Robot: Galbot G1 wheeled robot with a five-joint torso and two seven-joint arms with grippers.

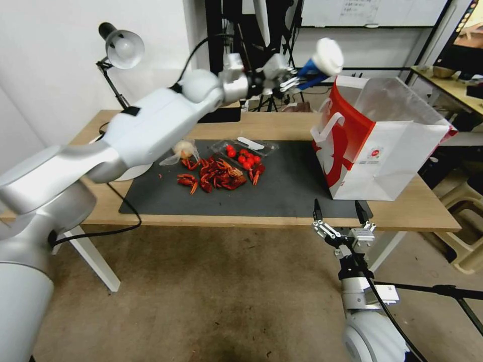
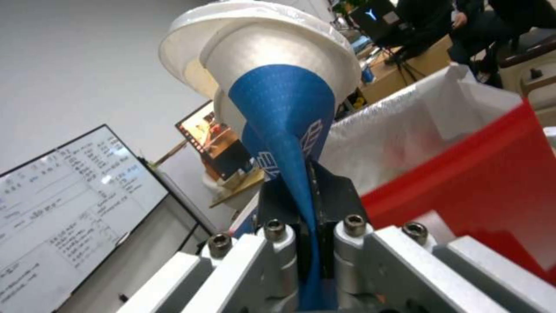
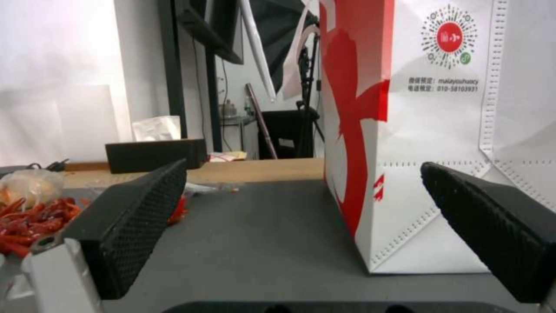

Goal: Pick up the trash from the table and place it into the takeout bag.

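My left gripper point(image 1: 291, 80) is raised above the table's point(image 1: 282, 125) far side, just left of the takeout bag's open mouth. It is shut on a blue-and-white paper cup point(image 1: 320, 61), pinching its blue wall flat. The left wrist view shows the crushed cup point(image 2: 278, 108) between the left gripper point(image 2: 310, 193) jaws, with the bag's red panel point(image 2: 469, 187) beside it. The white and red takeout bag point(image 1: 382, 146) stands upright on the right of the dark mat point(image 1: 292, 186). A small clear plastic bag point(image 1: 183, 150) lies on the mat's left. My right gripper point(image 1: 339, 211) hangs open at the table's front edge, facing the bag point(image 3: 428, 152).
Red crayfish shells point(image 1: 216, 176) are scattered mid-mat, with a clear tray of cherry tomatoes point(image 1: 245, 153) behind them. A desk lamp point(image 1: 121, 48) stands at the table's back left, my left arm's cable trailing over the front edge. A black box point(image 3: 153, 154) sits at the far edge.
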